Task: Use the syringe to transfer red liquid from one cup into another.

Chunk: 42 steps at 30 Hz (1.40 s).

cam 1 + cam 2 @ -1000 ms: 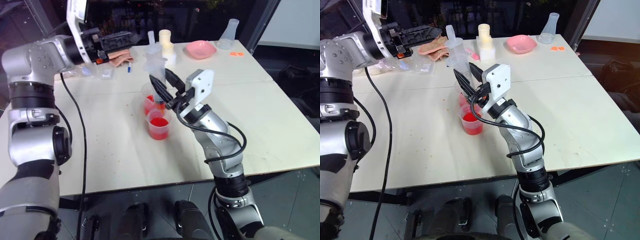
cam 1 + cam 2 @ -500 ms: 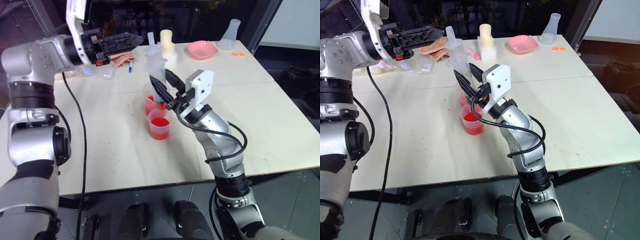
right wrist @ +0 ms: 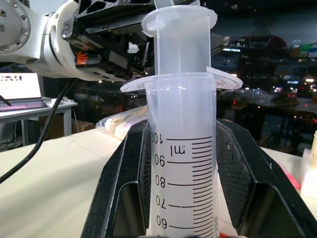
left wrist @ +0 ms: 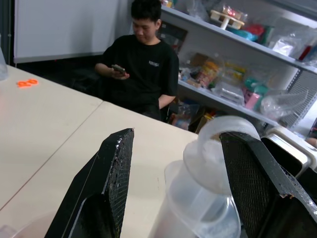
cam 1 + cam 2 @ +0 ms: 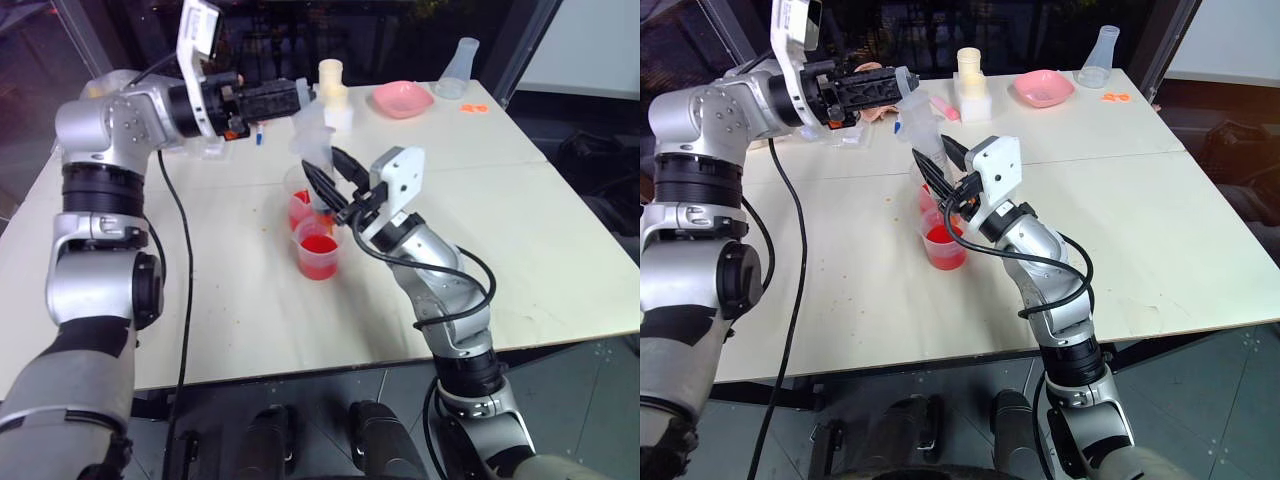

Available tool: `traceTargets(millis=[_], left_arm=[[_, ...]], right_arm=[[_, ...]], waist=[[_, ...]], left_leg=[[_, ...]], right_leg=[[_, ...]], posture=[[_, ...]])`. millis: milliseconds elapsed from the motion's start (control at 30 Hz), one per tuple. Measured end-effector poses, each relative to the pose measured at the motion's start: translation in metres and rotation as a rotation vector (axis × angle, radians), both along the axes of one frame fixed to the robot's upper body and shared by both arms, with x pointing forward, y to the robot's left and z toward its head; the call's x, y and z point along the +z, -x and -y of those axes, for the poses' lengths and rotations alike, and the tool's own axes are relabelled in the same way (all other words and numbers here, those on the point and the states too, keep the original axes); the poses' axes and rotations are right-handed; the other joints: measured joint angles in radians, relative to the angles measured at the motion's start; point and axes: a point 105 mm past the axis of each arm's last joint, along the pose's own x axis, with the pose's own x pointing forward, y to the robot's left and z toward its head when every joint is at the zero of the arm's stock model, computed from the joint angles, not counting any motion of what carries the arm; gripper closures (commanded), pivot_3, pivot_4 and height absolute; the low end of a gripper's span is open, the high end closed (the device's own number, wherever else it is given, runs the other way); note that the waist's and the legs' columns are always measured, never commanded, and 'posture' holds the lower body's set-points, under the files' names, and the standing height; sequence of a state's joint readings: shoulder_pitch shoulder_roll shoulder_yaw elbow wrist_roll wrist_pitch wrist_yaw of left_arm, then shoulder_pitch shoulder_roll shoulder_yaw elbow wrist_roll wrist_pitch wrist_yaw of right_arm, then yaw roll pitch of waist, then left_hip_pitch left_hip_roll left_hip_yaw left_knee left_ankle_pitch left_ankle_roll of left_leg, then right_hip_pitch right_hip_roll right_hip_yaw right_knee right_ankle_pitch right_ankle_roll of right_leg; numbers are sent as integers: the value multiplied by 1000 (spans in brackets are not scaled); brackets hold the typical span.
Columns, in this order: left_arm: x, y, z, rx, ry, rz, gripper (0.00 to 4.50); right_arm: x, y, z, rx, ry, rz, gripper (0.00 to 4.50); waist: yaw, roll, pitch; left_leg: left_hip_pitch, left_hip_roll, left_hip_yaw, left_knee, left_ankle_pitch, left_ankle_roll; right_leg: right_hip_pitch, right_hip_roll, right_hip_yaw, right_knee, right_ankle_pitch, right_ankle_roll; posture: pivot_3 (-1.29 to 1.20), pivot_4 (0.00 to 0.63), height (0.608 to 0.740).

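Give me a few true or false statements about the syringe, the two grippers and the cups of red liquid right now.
1. The right gripper clamps the large clear plastic syringe by its barrel. True.
2. The syringe lies flat on the table. False: it stands upright over the clear cups of red liquid.
3. The left gripper is open around the whitish plunger top. True.
4. Both cups are empty. False: both hold red liquid.
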<state>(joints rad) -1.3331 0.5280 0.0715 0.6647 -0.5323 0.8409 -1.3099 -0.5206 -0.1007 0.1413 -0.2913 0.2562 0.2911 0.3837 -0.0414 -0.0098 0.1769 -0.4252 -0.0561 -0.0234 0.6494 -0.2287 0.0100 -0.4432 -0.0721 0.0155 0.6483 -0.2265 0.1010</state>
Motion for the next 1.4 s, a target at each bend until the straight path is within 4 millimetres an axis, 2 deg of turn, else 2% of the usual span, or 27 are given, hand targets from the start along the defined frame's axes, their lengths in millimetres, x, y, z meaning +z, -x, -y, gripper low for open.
traceTargets(millis=[100, 433, 500, 1400], left_arm=[[2, 2, 4, -21, 4, 7, 1630], [6, 9, 11, -70, -1, 31, 4109], [7, 10, 10, -64, -6, 35, 4492], [0, 10, 13, -48, -60, 43, 4492]], right_arm=[[2, 1, 1, -2, -2, 7, 3210], [2, 0, 3, -10, -5, 6, 3210], [2, 0, 4, -13, -7, 5, 3210], [3, 1, 1, 37, -57, -84, 3210]], waist=[[-1, 0, 0], [0, 0, 0], [-1, 0, 0], [0, 0, 0]], left_leg=[[0, 0, 0, 0, 0, 0], [0, 0, 0, 0, 0, 0], [0, 0, 0, 0, 0, 0], [0, 0, 0, 0, 0, 0]], right_leg=[[0, 0, 0, 0, 0, 0], [0, 0, 0, 0, 0, 0], [0, 0, 0, 0, 0, 0], [0, 0, 0, 0, 0, 0]], posture=[[0, 150, 740], [0, 150, 740], [0, 150, 740], [0, 150, 740]])
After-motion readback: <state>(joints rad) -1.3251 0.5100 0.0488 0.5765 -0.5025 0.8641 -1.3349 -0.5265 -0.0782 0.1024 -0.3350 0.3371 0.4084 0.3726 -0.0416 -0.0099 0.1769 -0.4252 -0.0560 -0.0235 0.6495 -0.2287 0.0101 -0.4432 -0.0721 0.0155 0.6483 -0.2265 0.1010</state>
